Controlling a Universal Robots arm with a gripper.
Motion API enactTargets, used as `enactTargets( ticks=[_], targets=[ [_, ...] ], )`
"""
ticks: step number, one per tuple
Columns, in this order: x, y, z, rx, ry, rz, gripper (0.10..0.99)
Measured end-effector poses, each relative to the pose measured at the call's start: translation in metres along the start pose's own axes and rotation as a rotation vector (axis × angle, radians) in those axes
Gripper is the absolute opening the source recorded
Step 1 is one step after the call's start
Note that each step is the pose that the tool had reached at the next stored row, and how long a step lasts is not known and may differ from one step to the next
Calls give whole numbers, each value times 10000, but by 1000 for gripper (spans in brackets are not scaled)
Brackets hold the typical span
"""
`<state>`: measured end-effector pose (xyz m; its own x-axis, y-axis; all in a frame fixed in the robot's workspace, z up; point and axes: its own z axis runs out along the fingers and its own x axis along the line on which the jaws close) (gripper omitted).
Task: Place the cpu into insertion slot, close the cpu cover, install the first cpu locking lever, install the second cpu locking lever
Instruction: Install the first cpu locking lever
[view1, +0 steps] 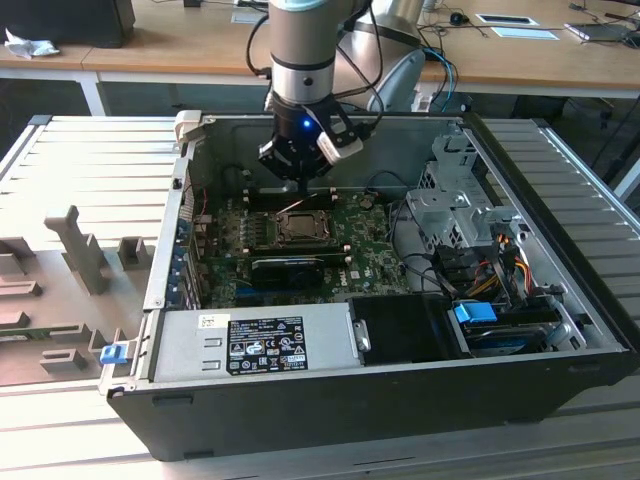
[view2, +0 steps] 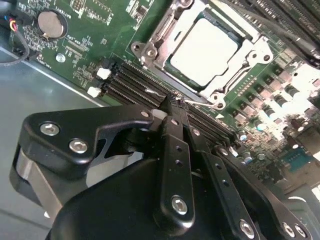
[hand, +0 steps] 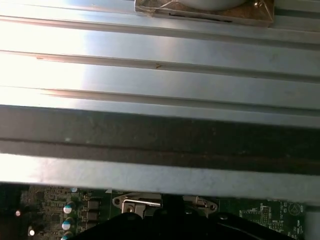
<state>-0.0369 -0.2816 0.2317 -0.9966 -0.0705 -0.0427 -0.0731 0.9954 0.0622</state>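
I had the end effector (view1: 300, 183) down inside the open computer case (view1: 400, 400), over the green motherboard (view1: 370, 250) at the far edge of the socket in the exterior view. In the second wrist view the black fingers (view2: 175, 150) were pressed together, tips meeting just beside the socket frame, next to the thin wire lever (view2: 200, 102) running along that edge; couldn't tell whether they actually touched it. The cpu (view2: 204, 51) sat in the socket, pale silver top showing through the window. The cpu cover (view2: 165, 37) lay flat around it, closed. Black memory slots (view2: 130, 87) ran right beside the fingertips, coin cell battery (view2: 51, 24) further off on the board. In the first wrist view I saw the ribbed metal desk surface (hand: 150, 70), plus a strip of board and socket edge.
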Motion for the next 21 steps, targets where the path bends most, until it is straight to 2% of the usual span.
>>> enactTargets(
  ticks=[4, 12, 15, 16, 17, 21],
  targets=[
    [-51, 34, 56, -7, 9, -130, 106],
    [-110, 20, 183, -5, 10, -141, 106],
    [-116, -2, 195, -5, 10, -141, 106],
    [-146, -22, 205, -7, 10, -141, 106],
    [-165, -27, 249, -6, 11, -142, 106],
    [-163, -30, 285, 1, 16, -142, 106]
  ],
)
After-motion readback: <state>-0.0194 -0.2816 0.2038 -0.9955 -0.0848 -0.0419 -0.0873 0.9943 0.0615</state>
